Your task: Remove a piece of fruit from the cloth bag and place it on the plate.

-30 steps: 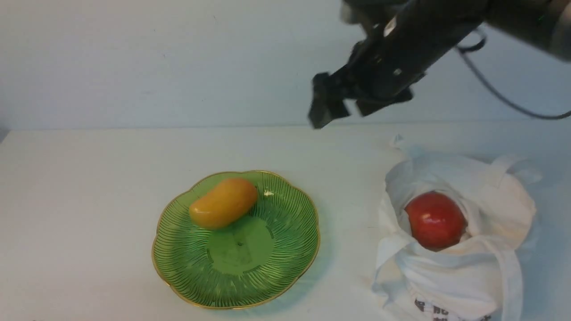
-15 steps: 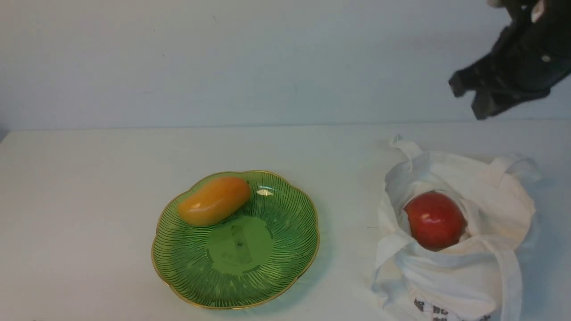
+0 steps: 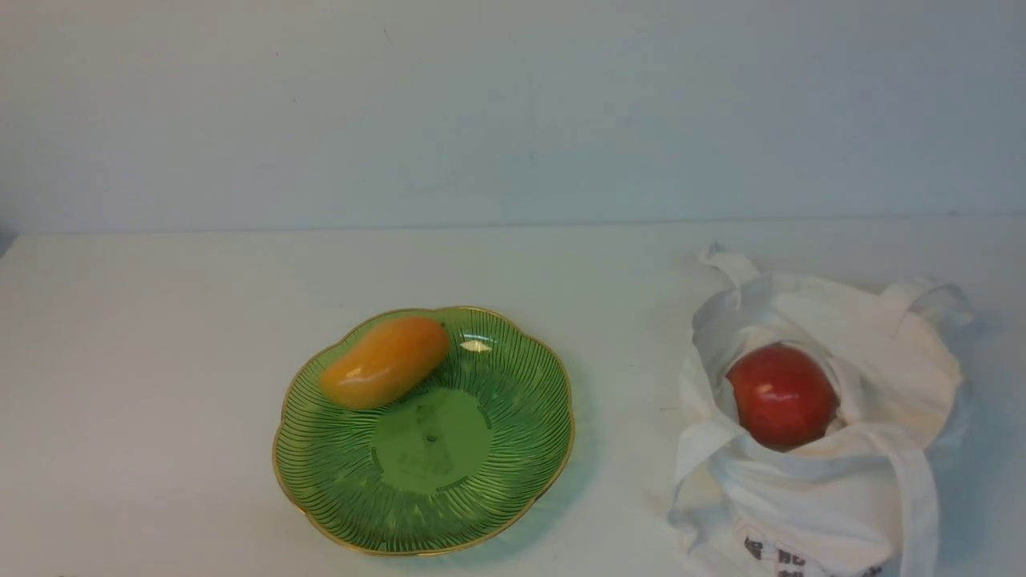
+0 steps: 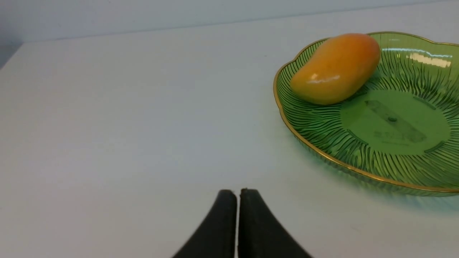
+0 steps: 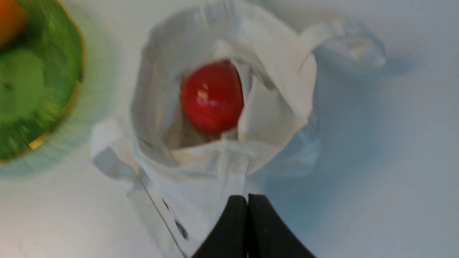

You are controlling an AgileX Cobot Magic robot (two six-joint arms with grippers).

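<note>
Mango (image 3: 385, 362) lies on the plate (image 3: 431, 513) in the front view, near the rim on its far left side; it sits a little farther left than a second ago. The right arm, over the bench (image 3: 160, 385) in both earlier frames, has gone from this view. The bag (image 3: 809, 489) stands open with a red fruit (image 3: 782, 397) inside, both unchanged. In the left wrist view, the left tool (image 4: 238, 191) is closed, holding nothing, and the mango touches the plate. In the right wrist view, blurred, the right tool (image 5: 247, 197) is closed and empty too; the red fruit shows in the bag's mouth.
</note>
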